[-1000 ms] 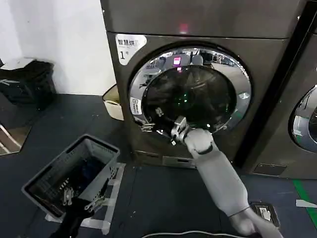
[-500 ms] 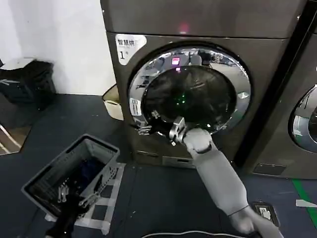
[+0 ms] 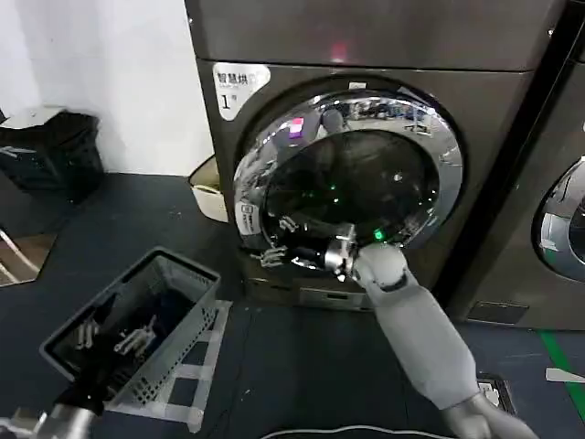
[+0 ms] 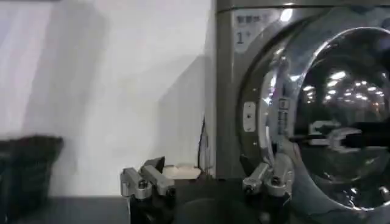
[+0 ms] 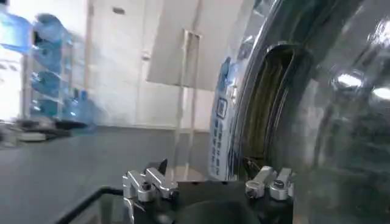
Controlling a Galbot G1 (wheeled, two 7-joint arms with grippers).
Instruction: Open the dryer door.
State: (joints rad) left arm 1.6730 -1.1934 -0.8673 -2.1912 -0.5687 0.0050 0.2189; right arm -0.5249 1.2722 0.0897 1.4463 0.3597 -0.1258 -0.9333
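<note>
The dryer door (image 3: 356, 197) is a round porthole with a chrome rim and dark glass; its left edge stands slightly out from the dryer front. My right gripper (image 3: 279, 249) reaches to the door's lower left rim. In the right wrist view this gripper (image 5: 207, 182) is open, with the rim's white sticker (image 5: 220, 119) and the dark gap behind the door just ahead of its fingers. My left gripper (image 3: 114, 338) hangs low over the basket, away from the door; it is open (image 4: 206, 181) and holds nothing. The door (image 4: 341, 122) appears beyond it.
A grey laundry basket (image 3: 174, 283) sits on the dark floor at lower left, by white tape marks. A black bin (image 3: 50, 151) stands against the left wall. A white tub (image 3: 206, 192) lies beside the dryer. The neighbouring machine's door (image 3: 562, 219) is at far right.
The door's left edge has swung out a little from the dryer front. My right wrist has shifted right and down with it. My left gripper has drifted up and left in the head view, over the basket.
</note>
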